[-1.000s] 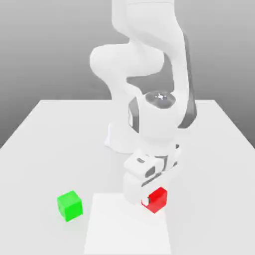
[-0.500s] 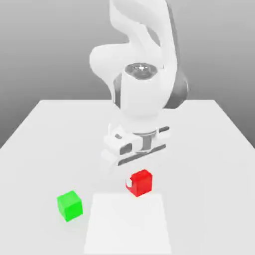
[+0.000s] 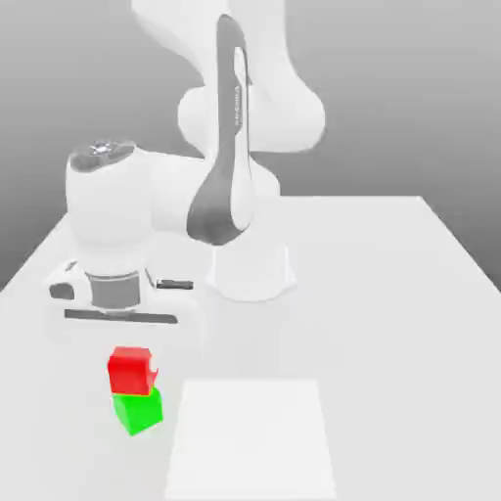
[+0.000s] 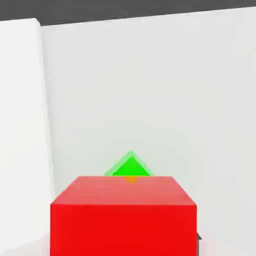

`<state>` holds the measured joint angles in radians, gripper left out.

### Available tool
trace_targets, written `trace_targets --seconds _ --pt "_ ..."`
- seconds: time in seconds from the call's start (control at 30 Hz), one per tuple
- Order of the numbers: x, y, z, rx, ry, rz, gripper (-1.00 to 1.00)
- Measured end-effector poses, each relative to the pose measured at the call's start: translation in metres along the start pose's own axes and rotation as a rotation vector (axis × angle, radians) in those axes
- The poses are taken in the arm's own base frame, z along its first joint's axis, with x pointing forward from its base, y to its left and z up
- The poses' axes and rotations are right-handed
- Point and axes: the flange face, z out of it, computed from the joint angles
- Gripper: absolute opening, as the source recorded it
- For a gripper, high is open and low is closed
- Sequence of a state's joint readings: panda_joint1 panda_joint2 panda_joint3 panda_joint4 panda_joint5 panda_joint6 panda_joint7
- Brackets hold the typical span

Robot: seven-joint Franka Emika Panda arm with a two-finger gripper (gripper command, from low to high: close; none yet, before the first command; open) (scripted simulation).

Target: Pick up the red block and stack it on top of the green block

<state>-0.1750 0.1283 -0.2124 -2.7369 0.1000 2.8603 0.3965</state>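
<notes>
The end effector (image 3: 135, 364) is closed on the red block (image 3: 131, 371) and carries it clear of the worktop (image 3: 391, 294), directly above the green block (image 3: 138, 411). In the exterior view the red block's lower edge sits at or just above the green block's top face; whether the two are touching cannot be told from that angle. The hand view shows the red block (image 4: 123, 215) in the foreground and one corner of the green block (image 4: 130, 166) projecting beyond its far edge, on the worktop (image 4: 150, 90) below.

Assessment: the step in hand is placement, and the task appears well advanced, with transport essentially complete.

Findings on alignment: the green block presents as a diamond in the hand view while the red block presents square, which suggests the two are rotated relative to each other about the vertical. In itself this is acceptable for a stack, provided the centres coincide.

Recommendations:
- Confirm the red block is centred over the green block before descent; the projecting green corner indicates a possible small offset.
- Lower straight down, slowly, with no sideways travel.
- Release only once the faces are in contact.
- Open the fingers evenly and withdraw vertically.

Risk: a release from height or off-centre could tip the red block off or shove the green block aside.
</notes>
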Motion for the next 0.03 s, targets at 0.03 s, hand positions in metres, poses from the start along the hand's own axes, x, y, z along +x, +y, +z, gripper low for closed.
trace_targets --seconds 0.03 --pt "0.0 0.0 0.0 0.0 0.0 0.0 1.0"
